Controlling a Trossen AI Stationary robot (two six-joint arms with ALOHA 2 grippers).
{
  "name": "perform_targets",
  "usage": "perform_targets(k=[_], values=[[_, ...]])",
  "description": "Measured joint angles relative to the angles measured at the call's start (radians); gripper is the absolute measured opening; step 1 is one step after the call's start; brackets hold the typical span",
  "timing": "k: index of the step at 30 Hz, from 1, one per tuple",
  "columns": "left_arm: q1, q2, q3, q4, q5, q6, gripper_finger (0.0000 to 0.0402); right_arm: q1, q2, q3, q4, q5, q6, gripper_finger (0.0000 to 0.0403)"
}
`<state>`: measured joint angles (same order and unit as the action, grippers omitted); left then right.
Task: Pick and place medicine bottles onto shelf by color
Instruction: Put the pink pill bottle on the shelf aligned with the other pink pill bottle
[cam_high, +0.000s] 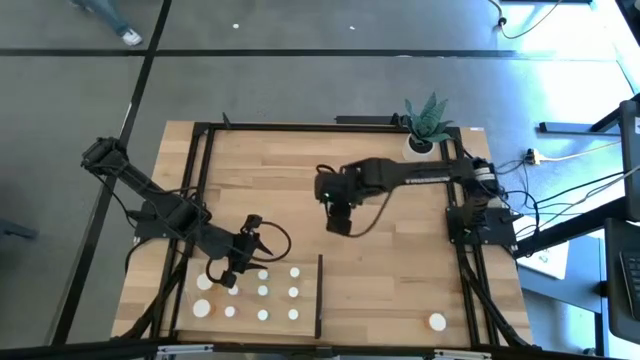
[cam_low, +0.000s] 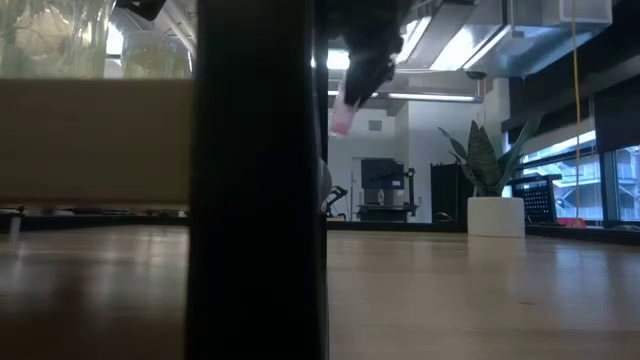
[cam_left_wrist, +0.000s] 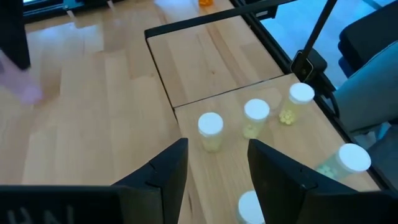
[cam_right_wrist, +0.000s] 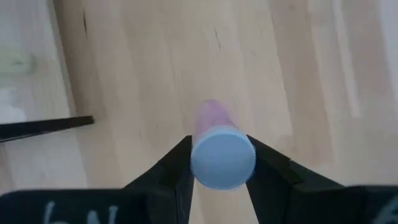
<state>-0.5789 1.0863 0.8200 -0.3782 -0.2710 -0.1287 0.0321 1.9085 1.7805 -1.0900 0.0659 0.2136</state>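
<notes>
Right wrist view: right gripper (cam_right_wrist: 219, 163) pinches cylindrical pink bottle (cam_right_wrist: 217, 146).

- High view looks straight down on the whole worktop (cam_high: 300, 190).
- Low view sits at worktop level, facing the room, a dark upright (cam_low: 255, 180) close before it.
- Wrist views look down closely; the left shares the shelf (cam_left_wrist: 205, 62) with the high view.

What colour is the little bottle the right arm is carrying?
Pink, with a white cap: the bottle sits clamped in the right gripper, clearest in the right wrist view.
</notes>
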Motion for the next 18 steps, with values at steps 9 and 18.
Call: perform_targets(k=[9,18], values=[[0.001,0.0,0.0,-0.004,-0.04,0.002,0.016,-0.071,0.137,0.0,0.04,-0.017,-0.013,0.0126],[0.022,0.0,0.0,-0.004,-0.042,0.007,0.016,-0.101,0.255,0.0,0.047,-0.017,-0.058,0.0126]])
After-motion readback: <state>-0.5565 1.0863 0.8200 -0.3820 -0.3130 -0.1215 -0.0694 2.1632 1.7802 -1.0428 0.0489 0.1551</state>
